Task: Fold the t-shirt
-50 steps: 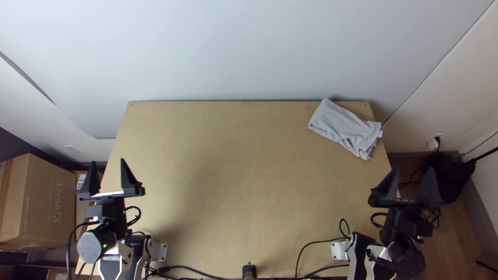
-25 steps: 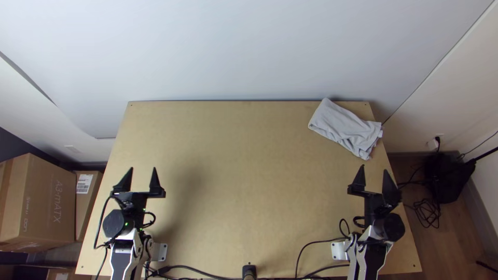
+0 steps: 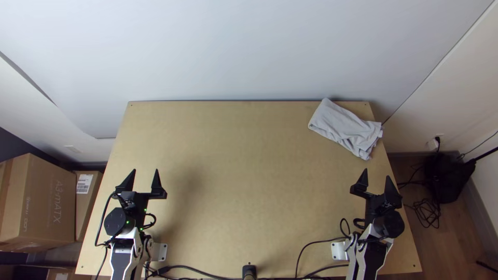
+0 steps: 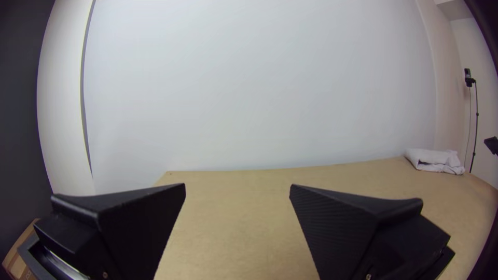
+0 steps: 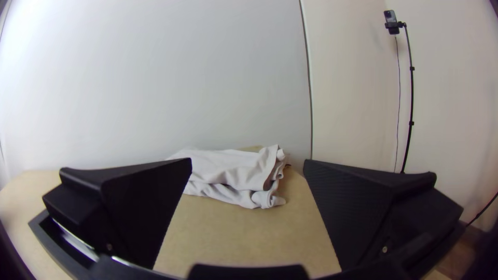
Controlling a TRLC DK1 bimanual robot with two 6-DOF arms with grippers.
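The top view looks steeply down, wrist views across the table (image 3: 249, 166).

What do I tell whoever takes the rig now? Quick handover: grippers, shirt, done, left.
Left gripper: open, empty, over the table's near left part.
Right gripper: open, empty, over the near right part.
Shirt: at the far right corner, in a layered, longish bundle, a bit rumpled, the end toward the right edge uneven.
Done: looks folded into that bundle; number of folds can't be told.
Left: probably little; check the fold, maybe neaten the uneven end.
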